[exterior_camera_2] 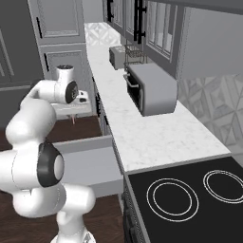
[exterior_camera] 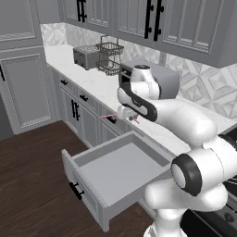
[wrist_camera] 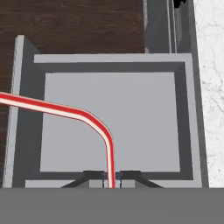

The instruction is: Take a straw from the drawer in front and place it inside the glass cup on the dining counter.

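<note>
The end effector (wrist_camera: 111, 177) is closed on the straw (wrist_camera: 65, 110); in the hand view the two dark finger tips are seen at the bottom centre of the frame, pressed against the red shaft from either side. From the grip point the straw is seen to run up the frame, bend, and continue to the left edge.

Behind the straw in that view, the open drawer (wrist_camera: 113, 127) is seen from above, its plain grey floor occupying the middle of the frame. Dark wood floor (wrist_camera: 70, 22) is visible along the top, and a strip of white marbled worktop (wrist_camera: 212, 87) along the right edge.

In the left base view, the end effector (exterior_camera: 124, 113) is located at the centre of the frame, above the far end of the drawer (exterior_camera: 115, 173), which is pulled out toward the lower left. The straw (exterior_camera: 107, 116) is seen as a thin reddish line projecting to either side of the fingers, clear of the drawer.

In the right base view, the end effector (exterior_camera_2: 75, 113) is located at the middle left, with the straw (exterior_camera_2: 73, 119) hanging just below it, above the drawer (exterior_camera_2: 88, 163).
</note>
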Controlling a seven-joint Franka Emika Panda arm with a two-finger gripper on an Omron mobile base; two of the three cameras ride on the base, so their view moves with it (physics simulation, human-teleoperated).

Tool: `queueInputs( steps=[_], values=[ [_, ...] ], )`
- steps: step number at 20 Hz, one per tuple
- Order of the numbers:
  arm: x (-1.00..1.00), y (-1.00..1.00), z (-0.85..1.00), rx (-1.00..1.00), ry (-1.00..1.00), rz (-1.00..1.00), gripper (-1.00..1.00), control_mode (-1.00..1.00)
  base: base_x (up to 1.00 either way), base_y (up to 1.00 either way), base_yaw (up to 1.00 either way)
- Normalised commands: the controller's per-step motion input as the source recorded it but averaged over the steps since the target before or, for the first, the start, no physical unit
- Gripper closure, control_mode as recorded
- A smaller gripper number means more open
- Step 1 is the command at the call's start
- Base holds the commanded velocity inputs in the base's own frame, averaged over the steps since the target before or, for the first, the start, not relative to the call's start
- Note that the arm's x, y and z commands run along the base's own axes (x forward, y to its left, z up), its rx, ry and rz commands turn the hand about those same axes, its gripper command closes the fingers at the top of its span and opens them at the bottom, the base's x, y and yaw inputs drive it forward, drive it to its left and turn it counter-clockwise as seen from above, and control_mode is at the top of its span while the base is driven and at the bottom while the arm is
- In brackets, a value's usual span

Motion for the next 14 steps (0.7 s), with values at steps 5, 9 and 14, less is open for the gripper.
queueInputs(
  steps=[5, 9, 14],
  values=[
    [-0.89, -0.19, 0.92, -0.17, 0.0, -0.02, 1.0, -1.0, 0.0, 0.0, 0.0],
    [-0.9, -0.3, 0.38, -0.24, 0.0, 0.0, 1.0, -1.0, 0.0, 0.0, 0.0],
    [-0.71, -0.37, 0.04, -0.19, 0.01, 0.0, 1.0, -1.0, 0.0, 0.0, 0.0]
  ],
)
